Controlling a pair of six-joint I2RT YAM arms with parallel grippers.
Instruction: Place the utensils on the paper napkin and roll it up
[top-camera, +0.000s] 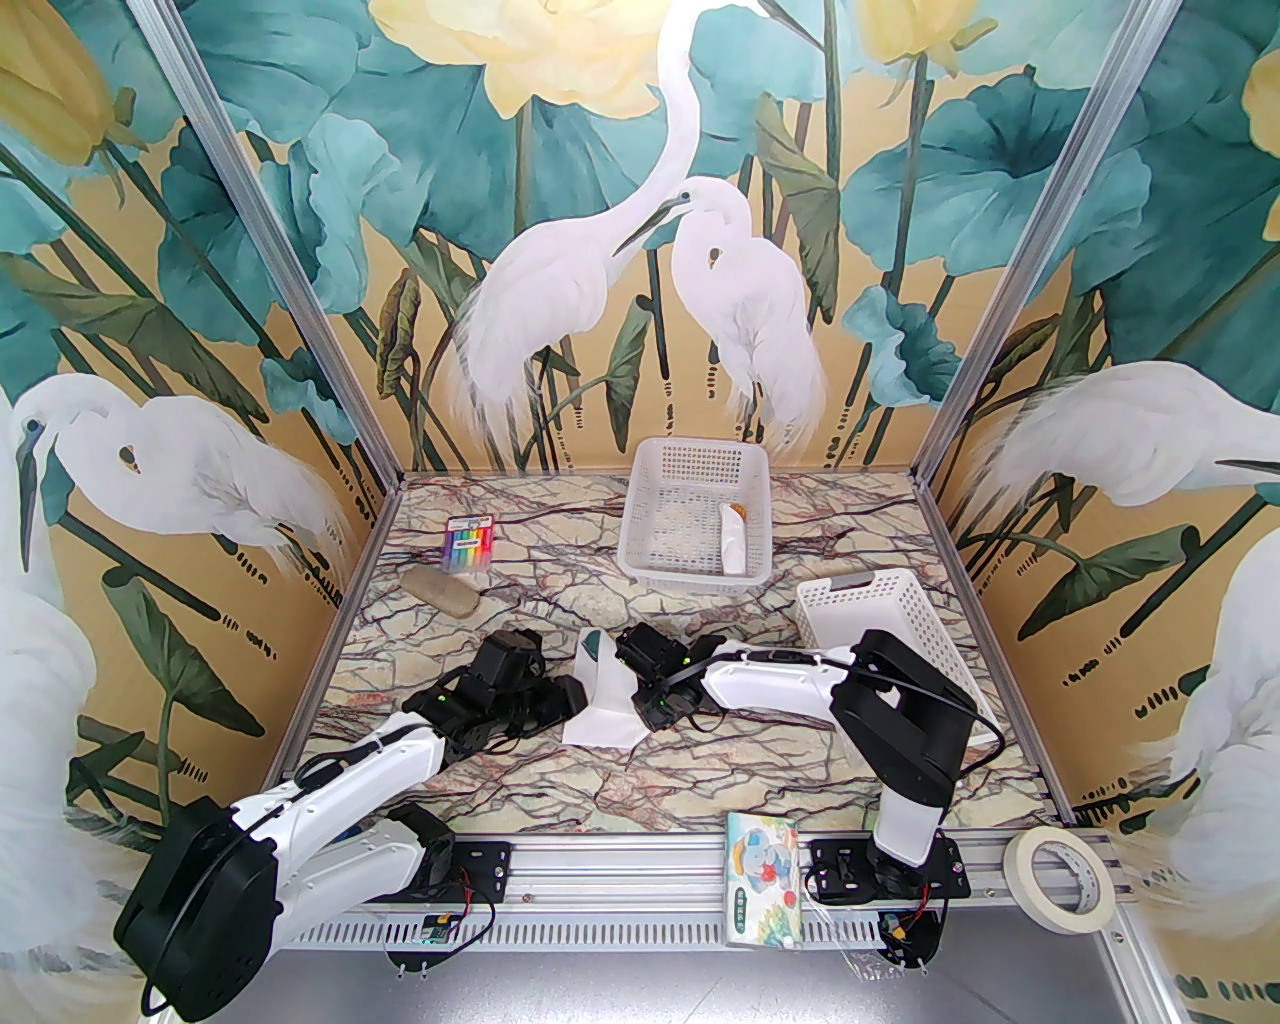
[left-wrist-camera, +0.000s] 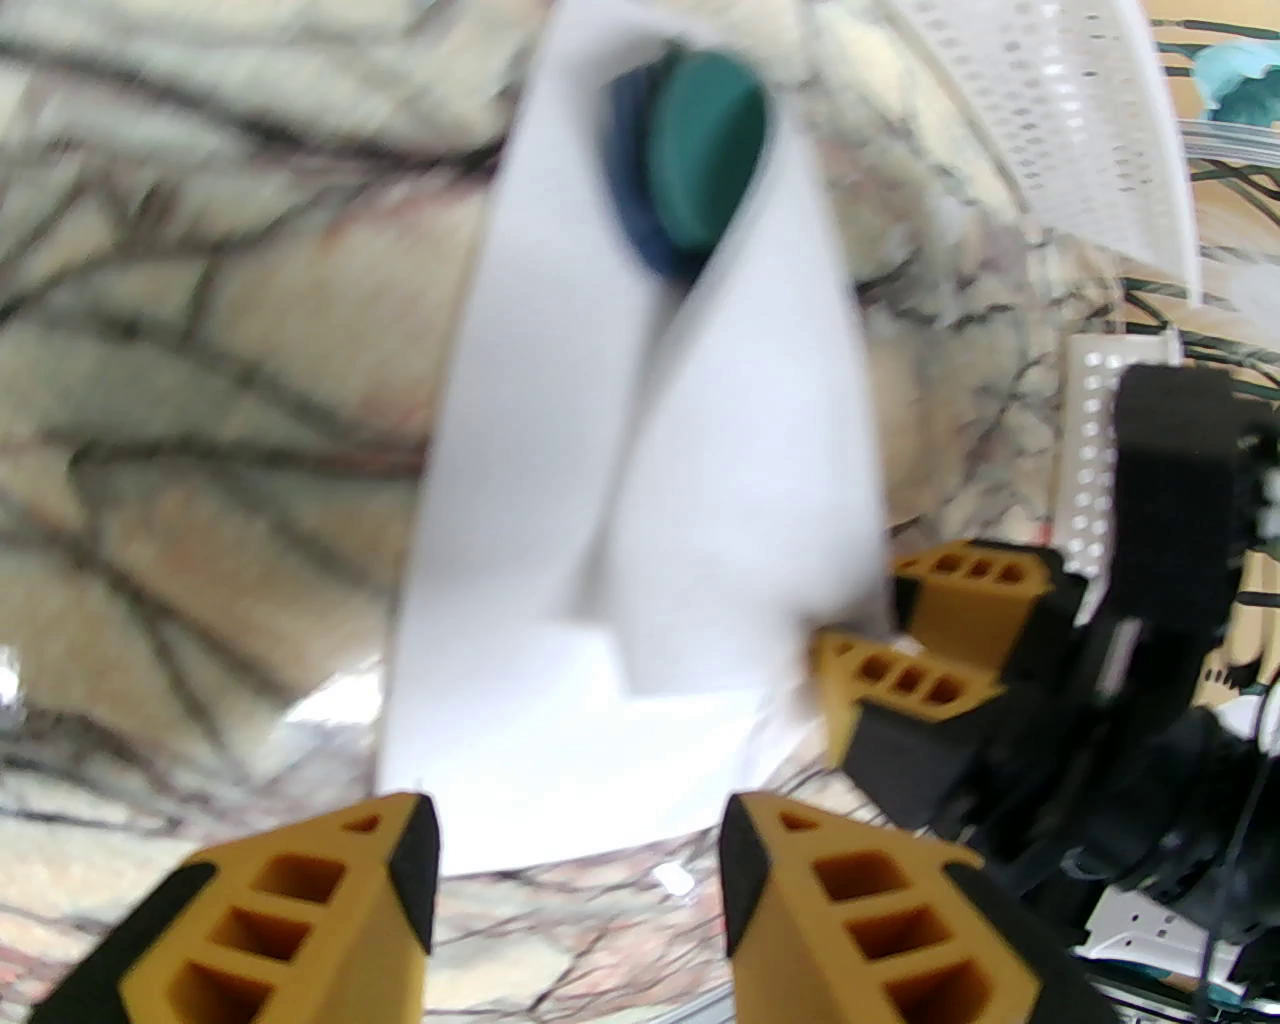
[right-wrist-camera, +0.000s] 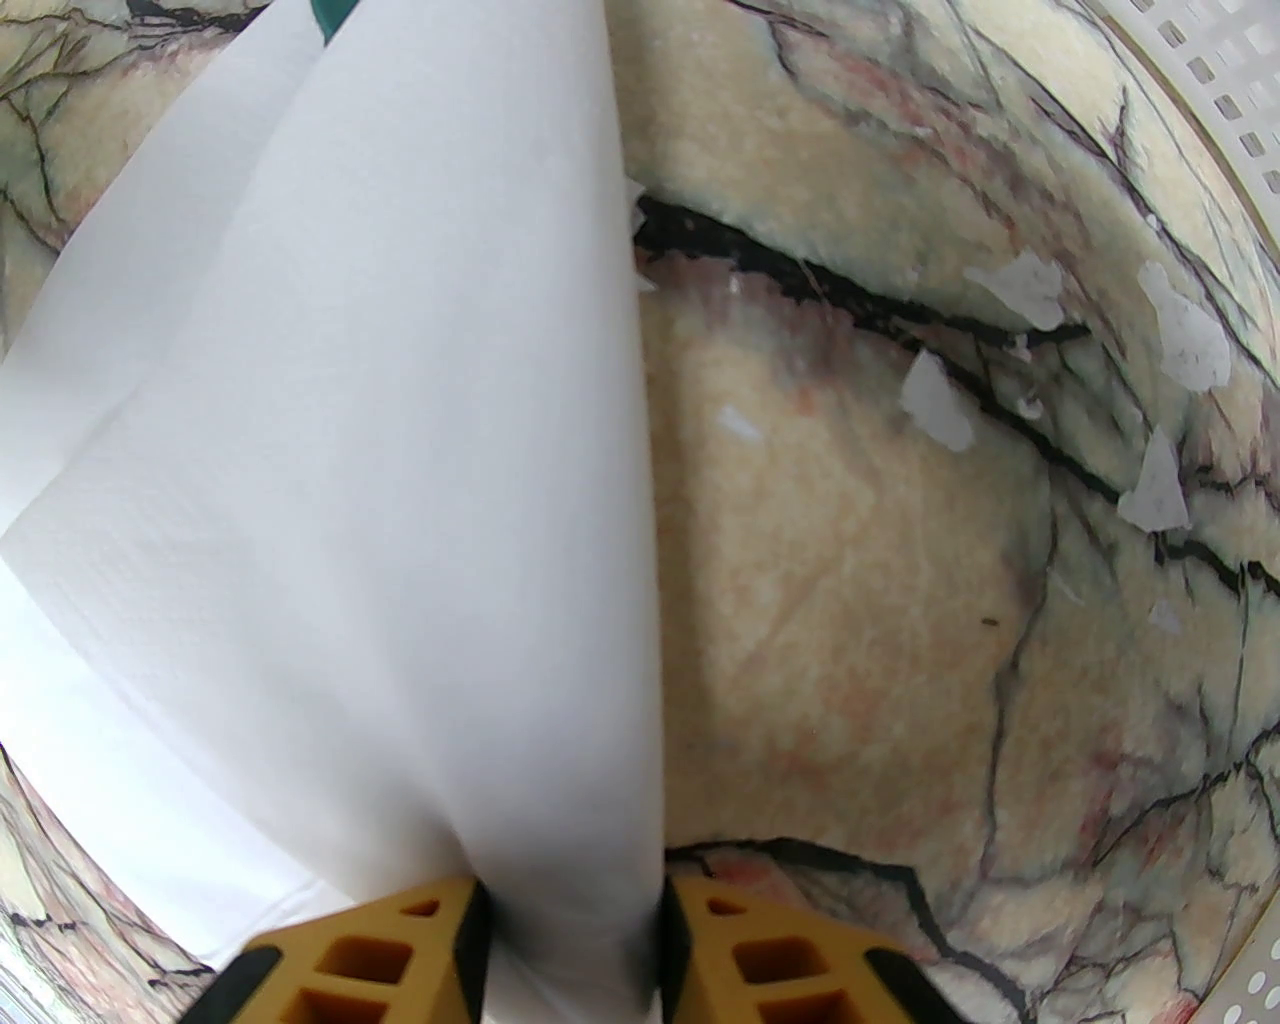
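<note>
White paper napkin fold pinched by right gripper; left gripper parted, seemingly clear of near edge.

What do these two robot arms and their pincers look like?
The left arm and right arm have white shells, black joints, thin black cables and tiny green lights. The left gripper and right gripper have mustard-yellow fingers with square cut-outs, black pads.

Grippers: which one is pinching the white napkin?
The right gripper: the paper napkin is pinched inside it. The left gripper stands open, gripping nothing.
</note>
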